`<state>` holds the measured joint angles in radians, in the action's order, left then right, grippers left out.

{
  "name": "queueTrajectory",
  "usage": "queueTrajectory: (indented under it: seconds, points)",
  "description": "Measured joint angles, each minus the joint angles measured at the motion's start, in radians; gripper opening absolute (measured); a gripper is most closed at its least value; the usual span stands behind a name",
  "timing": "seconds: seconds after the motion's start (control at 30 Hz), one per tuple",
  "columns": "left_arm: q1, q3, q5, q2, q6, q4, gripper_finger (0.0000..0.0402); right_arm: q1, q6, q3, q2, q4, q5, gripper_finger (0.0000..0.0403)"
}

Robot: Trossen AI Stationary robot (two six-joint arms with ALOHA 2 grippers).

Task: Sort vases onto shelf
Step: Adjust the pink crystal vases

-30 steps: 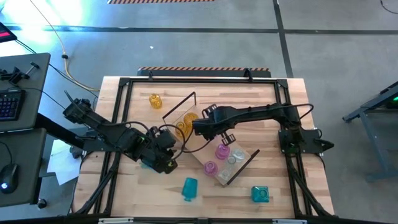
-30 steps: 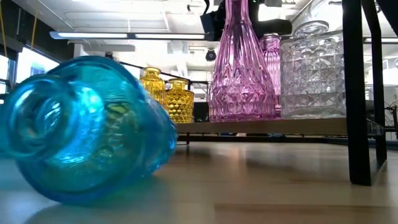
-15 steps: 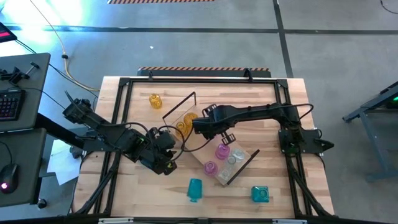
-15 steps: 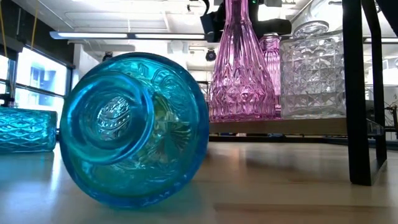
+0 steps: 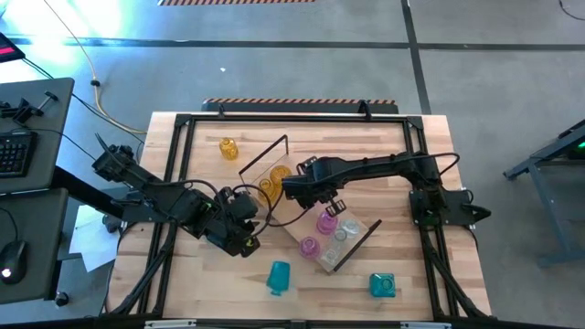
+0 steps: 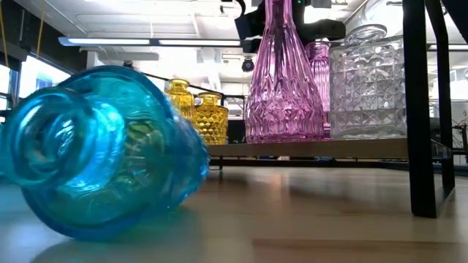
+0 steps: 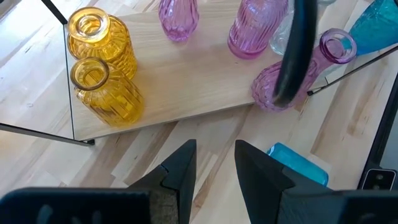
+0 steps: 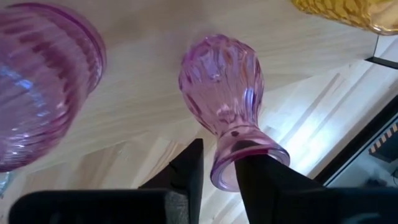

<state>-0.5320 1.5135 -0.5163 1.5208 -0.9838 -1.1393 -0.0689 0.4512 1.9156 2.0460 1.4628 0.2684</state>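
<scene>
The shelf lies slantwise across the middle of the table, with black frame loops at both ends. Open wood stretches along the table's far side and its near right side.

On the shelf stand two amber vases at its left end. In the high view two pink vases and two clear vases are seen toward the right end; the left wrist view shows three pink ones on the board.

Off the shelf, one amber vase stands alone near the table's far left corner. A teal vase lies on its side near the front edge, and another teal vase sits toward the front right. At the shelf's edge one of the pink vases stands on the board, seen from the left wrist.

The right claw is over the shelf with one finger in the mouth of a small pink vase and the other outside it; whether they press on it or stand just clear I cannot tell.

The left claw hovers over the table just beside the shelf's near-left edge, fingers slightly parted and holding nothing.
</scene>
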Motion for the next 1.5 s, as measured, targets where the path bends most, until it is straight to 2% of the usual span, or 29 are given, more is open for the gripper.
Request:
queueTrajectory:
  seconds: [0.23,0.57,1.23,1.5]
  points:
    - [0.0,0.0,0.0,0.0,0.001,0.0,0.0104,0.0,-0.001,0.002,0.0,0.004,0.008,0.0083]
    - [0.0,0.0,0.0,0.0,0.001,0.0,0.0104,0.001,0.002,0.092,0.003,0.007,0.01,0.0083]
    - [0.0,0.0,0.0,0.0,-0.001,0.0,0.0104,0.0,-0.02,0.094,0.0,-0.053,0.02,0.0083]
    - [0.0,0.0,0.001,0.0,-0.007,0.0,0.0104,0.003,-0.024,0.139,-0.002,0.008,0.02,0.0083]
